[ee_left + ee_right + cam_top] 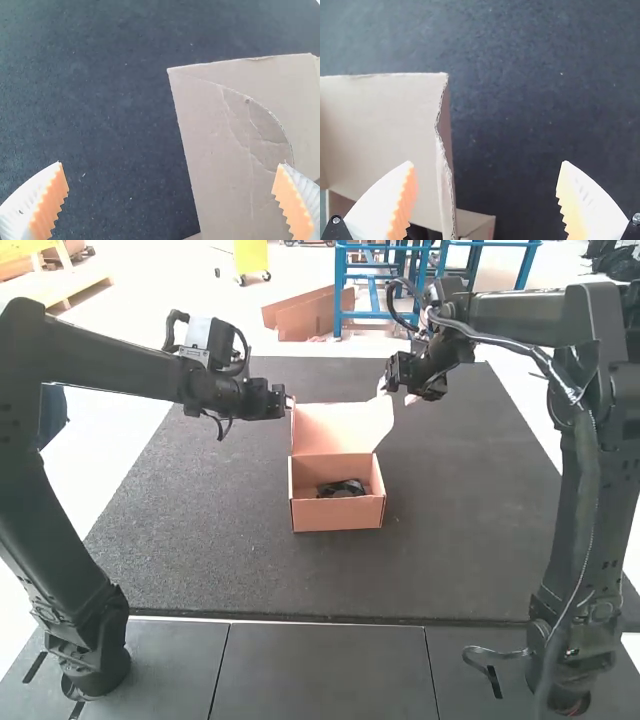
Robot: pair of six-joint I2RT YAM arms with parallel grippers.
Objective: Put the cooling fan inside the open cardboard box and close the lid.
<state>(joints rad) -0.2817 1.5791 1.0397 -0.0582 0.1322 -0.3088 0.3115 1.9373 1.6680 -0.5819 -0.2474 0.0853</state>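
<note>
Cardboard box (337,510) sits at centre frame in the high view on the black mat (180,500), open. Cooling fan (340,487) lies inside, a dark shape on the box floor; its outline is too murky to give its orientation. Lid (340,427) stands upright from the rear wall, its free top edge running left-right across the frame.

Left gripper (284,400): just left of the lid's upper left corner, arm coming in from the left of the frame. Fingers are spread wide. In the left wrist view the orange pads (50,197) are far apart with the lid's corner between them, nothing pinched.

Right gripper (395,388): at the lid's upper right corner. Also spread. In the right wrist view the lid's side edge lies between the pads (405,197), closer to one of them. Probably no contact with the card, but the angle is too poor to be sure.

Judgement: fan step done, lid not yet closed. Key relation: the lid's top edge lies between the two grippers, one at each end, both about equally near. The hinge is at the rear wall, so the lid must swing towards the bottom of the frame and down over the fan. A push from behind the top edge looks natural. An uneven push could twist the flap.
</note>
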